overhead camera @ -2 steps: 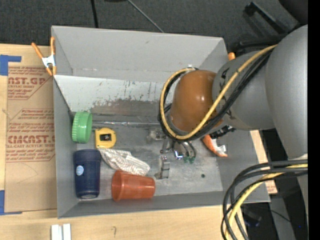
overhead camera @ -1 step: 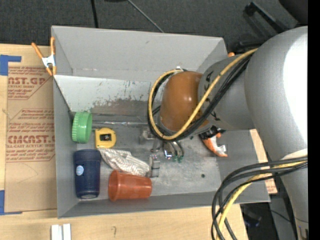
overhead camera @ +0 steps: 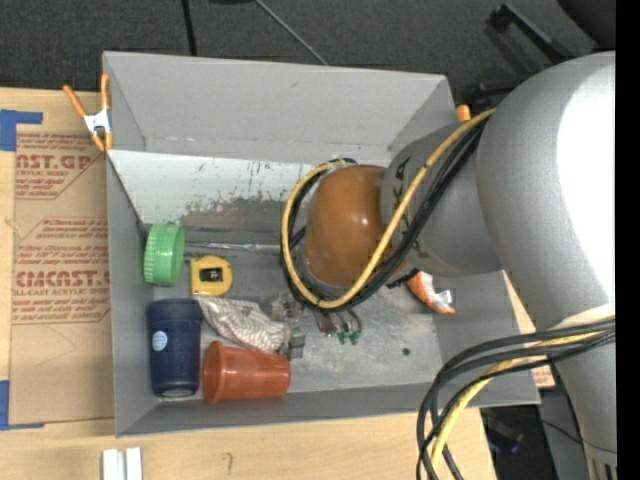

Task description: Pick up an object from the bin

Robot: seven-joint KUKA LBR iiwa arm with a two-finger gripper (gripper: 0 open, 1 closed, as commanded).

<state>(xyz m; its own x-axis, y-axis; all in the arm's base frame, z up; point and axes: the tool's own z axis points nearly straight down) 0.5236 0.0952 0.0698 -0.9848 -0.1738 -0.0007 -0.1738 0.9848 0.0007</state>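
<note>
Grey crumpled wrapper [overhead camera: 240, 323] just left of end effector [overhead camera: 322, 326], orange-red cup [overhead camera: 245, 373] beside wrapper, end effector's opening cannot be told

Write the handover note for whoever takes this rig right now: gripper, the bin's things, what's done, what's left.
Gripper: low in the bin, under the arm's orange cover, at the right edge of a crumpled patterned wrapper. Nothing can be seen held.
Things: red-orange cup on its side by the near wall, dark blue can to its left, yellow tape measure and green round lid towards the left wall, orange-and-white piece at the right by the arm.
Done: the arm is down among the things.
Left: the grasp and the lift, as far as can be seen.
</note>
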